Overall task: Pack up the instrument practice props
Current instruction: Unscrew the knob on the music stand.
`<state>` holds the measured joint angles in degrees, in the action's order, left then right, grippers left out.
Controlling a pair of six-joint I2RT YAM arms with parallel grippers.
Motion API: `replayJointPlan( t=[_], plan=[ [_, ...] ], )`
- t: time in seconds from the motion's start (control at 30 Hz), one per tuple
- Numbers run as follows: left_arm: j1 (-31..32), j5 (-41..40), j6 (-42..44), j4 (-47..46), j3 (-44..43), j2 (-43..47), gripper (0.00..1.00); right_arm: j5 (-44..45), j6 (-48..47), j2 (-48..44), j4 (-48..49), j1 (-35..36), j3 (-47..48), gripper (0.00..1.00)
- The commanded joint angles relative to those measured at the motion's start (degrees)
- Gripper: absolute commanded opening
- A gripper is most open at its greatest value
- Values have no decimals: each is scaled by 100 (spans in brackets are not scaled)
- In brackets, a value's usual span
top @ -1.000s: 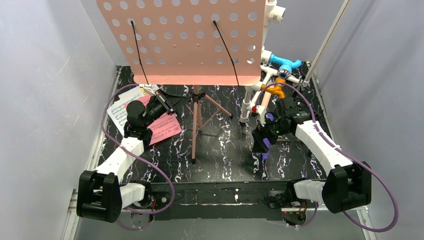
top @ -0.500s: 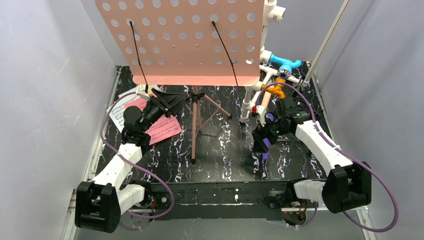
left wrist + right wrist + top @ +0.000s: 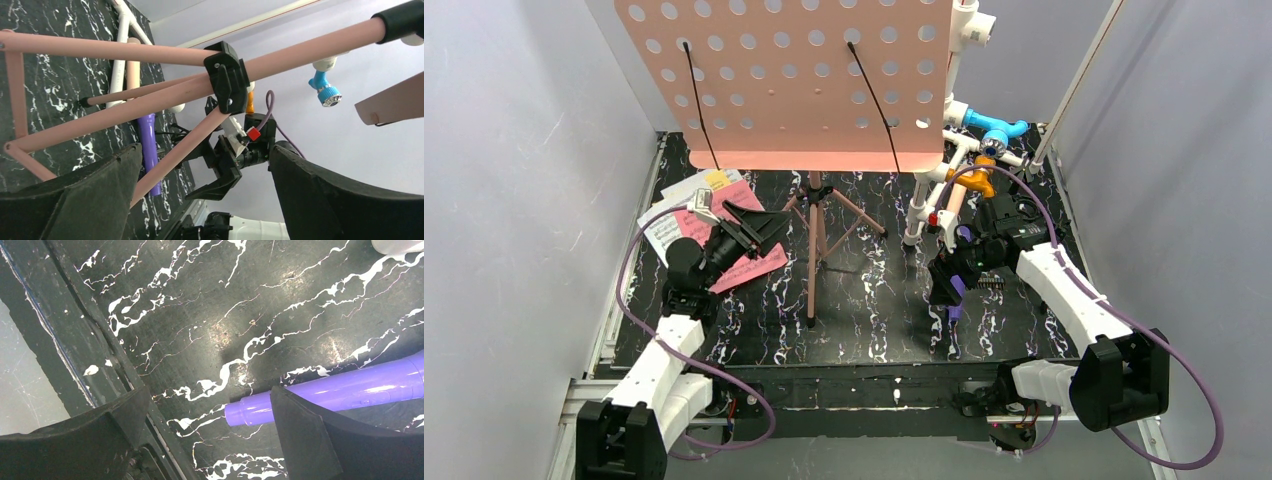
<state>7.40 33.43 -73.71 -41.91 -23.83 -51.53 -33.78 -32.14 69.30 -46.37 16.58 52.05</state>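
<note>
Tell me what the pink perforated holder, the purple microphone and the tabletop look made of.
Pink perforated holder: thin matte sheet with punched round holes, probably painted metal, possibly plastic. Purple microphone: glossy plastic, judging by its bright streak highlights. Tabletop: black with white marble veining, likely a printed surface.

**Ann:** Black marbled tabletop [image 3: 864, 330], white veins running right across it.

**Bo:** Plain pale grey all round, left wall [image 3: 514, 200] and right wall [image 3: 1184, 150], evenly lit.

**Ann:** And back right, a white pipe frame [image 3: 967, 25] with blue and orange fittings, standing upright.
</note>
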Motion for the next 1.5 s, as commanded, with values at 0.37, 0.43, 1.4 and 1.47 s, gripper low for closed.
replayJointPlan(
  t=[0.37, 0.43, 1.4, 1.47],
  plan=[
    [-379, 798, 1268, 133, 450, 873, 98, -6, -32, -110, 225, 30, 86, 100],
    [-380, 988, 1596, 220, 469, 982, 98, -6, -45, -101, 233, 30, 86, 100],
    [2909, -3094, 5855, 5087, -461, 2263, 98, -1472, -1898, 20, -500, 56, 164, 100],
    [3250, -3574, 6010, 5088, -526, 2162, 98, -1436, -1891, -7, -488, 56, 125, 100]
  ],
)
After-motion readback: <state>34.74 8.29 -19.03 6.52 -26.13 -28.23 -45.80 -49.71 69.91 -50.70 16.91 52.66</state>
